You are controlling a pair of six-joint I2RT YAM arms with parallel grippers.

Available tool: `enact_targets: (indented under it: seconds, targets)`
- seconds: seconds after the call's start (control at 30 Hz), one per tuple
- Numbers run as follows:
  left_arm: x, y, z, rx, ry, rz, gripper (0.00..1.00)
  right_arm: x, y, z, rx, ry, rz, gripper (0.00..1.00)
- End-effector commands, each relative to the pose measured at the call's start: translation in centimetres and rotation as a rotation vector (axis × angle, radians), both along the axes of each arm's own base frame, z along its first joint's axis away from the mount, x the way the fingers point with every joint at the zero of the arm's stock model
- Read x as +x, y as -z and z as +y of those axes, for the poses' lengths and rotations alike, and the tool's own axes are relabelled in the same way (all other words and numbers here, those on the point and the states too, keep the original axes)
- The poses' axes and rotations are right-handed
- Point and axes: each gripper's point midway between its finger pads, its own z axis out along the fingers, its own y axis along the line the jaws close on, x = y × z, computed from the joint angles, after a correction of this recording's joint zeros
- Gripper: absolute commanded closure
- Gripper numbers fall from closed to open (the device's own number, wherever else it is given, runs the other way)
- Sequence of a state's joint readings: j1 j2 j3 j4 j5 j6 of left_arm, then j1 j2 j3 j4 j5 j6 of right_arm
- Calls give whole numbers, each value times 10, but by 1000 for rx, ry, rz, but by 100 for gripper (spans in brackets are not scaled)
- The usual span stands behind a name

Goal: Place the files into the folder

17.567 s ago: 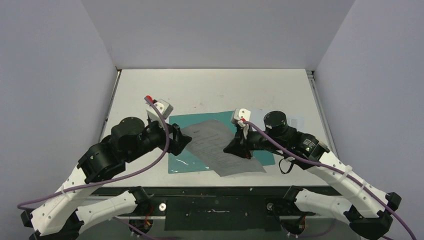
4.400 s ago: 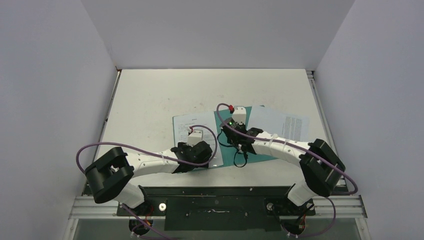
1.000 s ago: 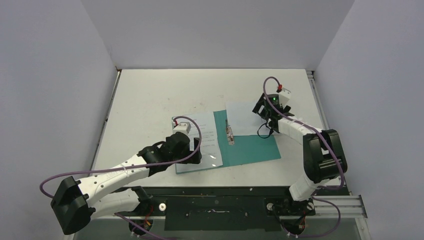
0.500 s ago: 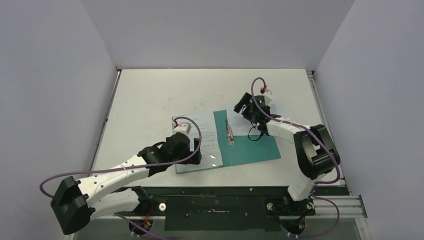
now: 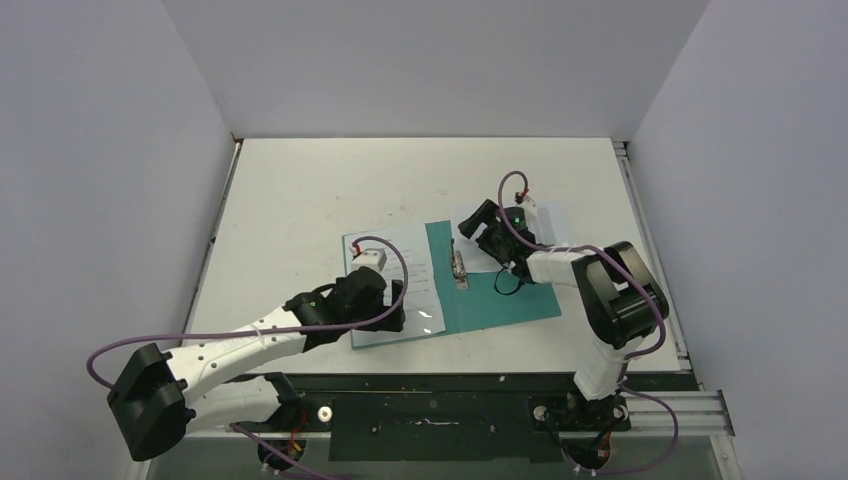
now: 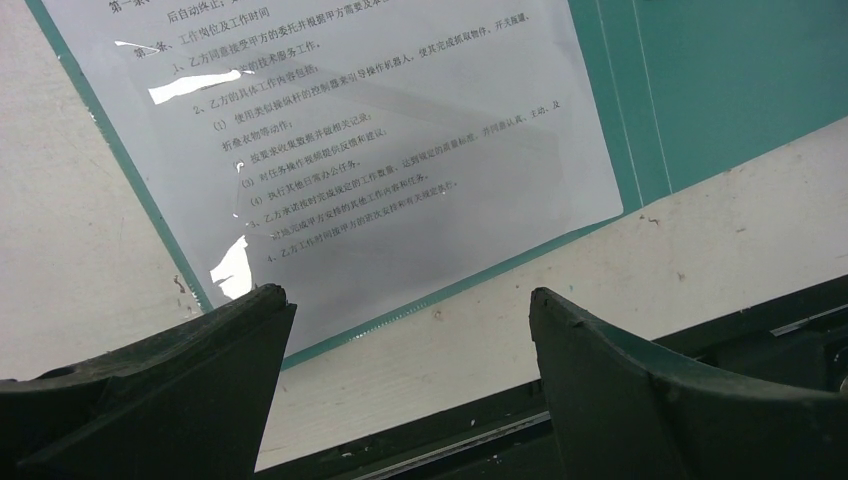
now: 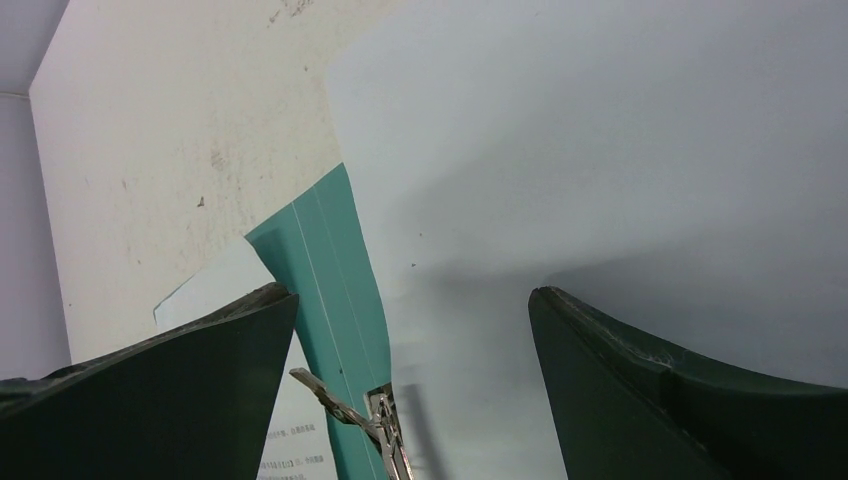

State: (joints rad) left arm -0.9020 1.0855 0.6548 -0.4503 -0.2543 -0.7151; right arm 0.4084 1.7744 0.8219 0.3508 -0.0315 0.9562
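- Your right gripper (image 7: 412,295) hangs wide open right over the loose sheet (image 7: 600,150), holding nothing
- That sheet lies partly on the folder (image 5: 510,295), on the right flap, and overhangs it toward 12 o'clock. The bare teal is at 6 o'clock and the clip (image 5: 459,268) at about 7
- I can't read its long axis under the arm
- The left gripper (image 6: 410,295) is also open, over the other sheet (image 6: 400,130) on the left flap, so the right arm is nearer
- The table (image 5: 300,190) is flat — expect little edge to pinch

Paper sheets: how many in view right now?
2. One sheet lies on the folder's left flap, below the left gripper; the other sheet overlaps the far edge of the right flap, under the right gripper. More could be stacked beneath either.
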Motion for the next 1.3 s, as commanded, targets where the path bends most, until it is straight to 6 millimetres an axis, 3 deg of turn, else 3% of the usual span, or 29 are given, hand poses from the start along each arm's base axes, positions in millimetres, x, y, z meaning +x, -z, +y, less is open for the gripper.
enact_targets:
  seconds: [0.0, 0.3, 0.67, 1.03, 1.13, 1.27]
  targets:
    - [7, -4, -12, -41, -6, -21, 11, -18, 5, 0, -4, -18, 20, 10]
    - [10, -2, -15, -40, -5, -18, 11, -42, 2, -35, -171, -5, 28, 9]
    - [12, 19, -22, -19, -6, 17, 11, -73, -13, -40, -171, -73, 13, 9]
    - [13, 19, -25, -26, -7, 16, 11, -107, -15, -47, -205, -158, 13, 9]
    - [12, 20, -24, -24, -4, 17, 11, -107, -26, -66, -257, -84, -5, 8]
    - [11, 20, -23, -24, -5, 14, 12, -112, -36, -112, -401, 100, 36, 3]
